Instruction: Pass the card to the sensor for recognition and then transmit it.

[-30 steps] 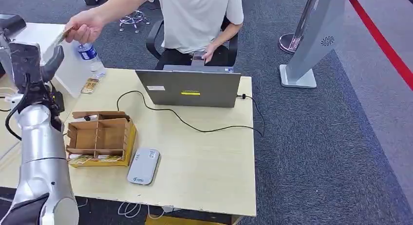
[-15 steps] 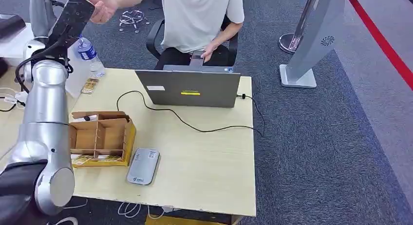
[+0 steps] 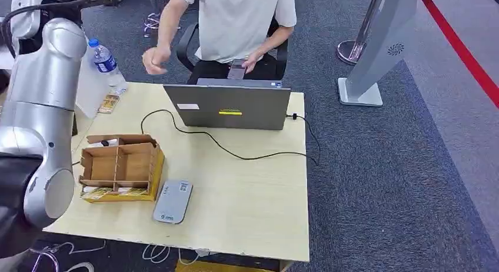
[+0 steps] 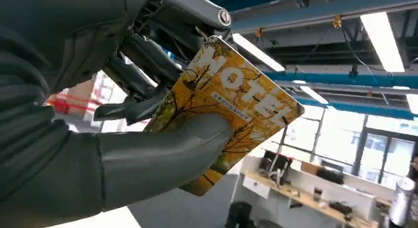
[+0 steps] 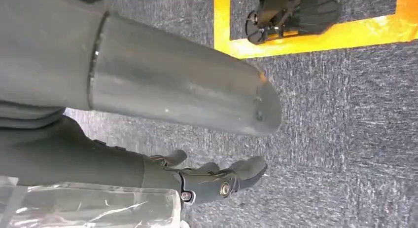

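The left arm (image 3: 41, 101) is raised high at the table's left end, its wrist running out of the top of the head view. Up there the left hand (image 4: 133, 114) has hold of the card (image 4: 231, 104): the thick grey thumb (image 4: 162, 156) presses across one face, the darker fingers (image 4: 143, 65) lie behind the other, and the card is pinched between them. It is a yellow card with autumn trees and the word "HOTEL" on it, and most of it sticks out past the thumb tip, tilted, with ceiling lights and windows behind.

The right hand (image 5: 212, 181) hangs over grey carpet, holding nothing, its fingers loosely bent and apart, the thumb standing off from them.

On the table (image 3: 259, 213) the grey sensor (image 3: 173, 201) lies flat near the front edge, just beside a brown cardboard box (image 3: 120, 166) with compartments. A laptop (image 3: 229, 106) stands at the far edge, a black cable (image 3: 235, 153) trailing from it across the top. A water bottle (image 3: 106, 63) stands at the far left corner. A person (image 3: 238, 22) sits behind the laptop, one hand (image 3: 154, 59) held loosely closed above the table's far edge, well apart from the card.
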`<control>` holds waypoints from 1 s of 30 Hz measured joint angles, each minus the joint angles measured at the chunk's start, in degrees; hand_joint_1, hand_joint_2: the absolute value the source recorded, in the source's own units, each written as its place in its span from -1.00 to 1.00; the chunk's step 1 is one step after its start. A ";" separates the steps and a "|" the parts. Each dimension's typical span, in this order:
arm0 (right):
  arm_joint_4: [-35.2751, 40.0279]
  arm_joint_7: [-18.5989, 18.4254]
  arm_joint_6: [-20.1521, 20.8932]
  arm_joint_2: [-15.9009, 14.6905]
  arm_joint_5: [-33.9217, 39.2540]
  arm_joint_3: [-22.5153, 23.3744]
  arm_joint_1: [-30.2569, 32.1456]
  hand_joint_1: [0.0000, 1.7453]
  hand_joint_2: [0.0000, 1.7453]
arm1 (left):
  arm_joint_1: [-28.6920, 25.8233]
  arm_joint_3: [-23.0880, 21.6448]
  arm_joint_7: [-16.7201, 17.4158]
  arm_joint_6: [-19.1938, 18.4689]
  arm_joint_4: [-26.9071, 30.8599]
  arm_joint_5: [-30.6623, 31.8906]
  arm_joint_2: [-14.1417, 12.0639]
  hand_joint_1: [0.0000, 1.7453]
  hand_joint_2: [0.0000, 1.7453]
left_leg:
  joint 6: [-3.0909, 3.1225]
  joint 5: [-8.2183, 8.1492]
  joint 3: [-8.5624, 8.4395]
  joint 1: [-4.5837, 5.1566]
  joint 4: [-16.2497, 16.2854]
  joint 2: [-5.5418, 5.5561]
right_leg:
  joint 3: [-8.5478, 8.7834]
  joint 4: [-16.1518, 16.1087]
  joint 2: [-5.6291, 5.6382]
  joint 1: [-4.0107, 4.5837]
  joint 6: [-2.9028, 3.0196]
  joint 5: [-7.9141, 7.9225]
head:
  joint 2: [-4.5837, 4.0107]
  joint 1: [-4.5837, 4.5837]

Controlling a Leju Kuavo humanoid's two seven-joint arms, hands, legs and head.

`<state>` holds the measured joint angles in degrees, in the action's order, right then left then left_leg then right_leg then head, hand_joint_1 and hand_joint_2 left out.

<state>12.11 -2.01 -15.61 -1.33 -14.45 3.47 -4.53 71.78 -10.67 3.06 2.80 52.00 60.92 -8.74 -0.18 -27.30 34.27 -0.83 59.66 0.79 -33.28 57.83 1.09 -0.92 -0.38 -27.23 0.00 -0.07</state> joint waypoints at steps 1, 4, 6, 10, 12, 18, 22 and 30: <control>-0.02 -0.20 0.00 0.04 -0.50 -0.15 0.00 -1.00 -1.00 | 0.90 -0.96 0.70 0.04 -0.28 1.31 -0.18 1.00 1.00 | 0.00 0.00 0.00 0.00 0.00 0.00 | 0.00 0.00 0.00 0.00 0.00 0.00 | 0.00 0.04; -0.15 -0.50 -0.07 0.22 -2.23 -0.57 0.02 -1.00 -1.00 | 2.69 -4.09 3.13 0.64 -0.46 5.18 -0.87 1.00 1.00 | 0.00 0.00 0.00 0.00 0.00 0.01 | 0.00 0.00 -0.01 0.00 0.00 0.00 | 0.00 0.02; -0.24 -0.57 -0.33 0.33 -3.10 -0.66 0.11 -1.00 -1.00 | 2.55 -5.64 4.59 1.20 0.38 6.62 -1.47 1.00 1.00 | 0.00 0.00 0.00 0.00 -0.01 0.01 | 0.01 0.00 -0.02 0.00 0.00 0.00 | 0.00 0.02; -0.46 -0.50 -0.68 0.50 -3.52 -0.63 0.53 -1.00 -1.00 | -1.35 -6.90 5.18 2.56 5.39 6.33 -2.95 1.00 1.00 | 0.00 0.00 0.00 0.00 -0.03 0.02 | 0.01 0.01 -0.03 0.00 0.00 0.00 | 0.00 0.02; -0.48 -0.35 -0.85 0.59 -3.50 -0.63 0.75 -1.00 -1.00 | -4.19 -7.23 5.18 3.28 8.36 5.96 -3.83 1.00 1.00 | 0.00 0.00 0.00 -0.01 -0.03 0.02 | 0.01 0.02 -0.03 0.01 0.00 0.00 | 0.00 0.00; -0.61 -0.13 -1.22 0.74 -3.21 -0.22 1.07 -1.00 -1.00 | -13.94 -7.82 4.67 5.79 16.01 5.87 -6.10 1.00 1.00 | 0.00 0.00 0.00 -0.01 -0.04 0.02 | 0.01 0.02 -0.02 0.00 0.00 0.00 | 0.00 0.02; -0.72 0.09 -1.51 0.83 -2.80 0.39 1.33 -1.00 -1.00 | -21.18 -7.84 4.48 8.00 21.63 6.62 -7.59 1.00 1.00 | 0.00 -0.01 0.02 0.00 -0.03 0.02 | 0.00 0.02 -0.02 0.00 0.00 -0.01 | 0.00 0.00; -0.79 0.48 -1.97 0.92 -2.31 1.93 1.72 -1.00 -1.00 | -35.21 -7.84 3.38 11.63 31.55 8.43 -10.01 1.00 1.00 | 0.00 -0.01 0.02 0.00 -0.05 0.02 | 0.00 0.00 -0.03 0.00 0.00 -0.02 | 0.00 0.00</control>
<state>11.32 -1.53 -17.57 -0.42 -16.76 5.40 -2.80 36.57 -18.51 6.45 14.43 83.54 69.35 -18.75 -0.18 -27.32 34.30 -0.84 59.61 0.81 -33.28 57.83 1.06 -0.92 -0.38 -27.24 0.00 -0.07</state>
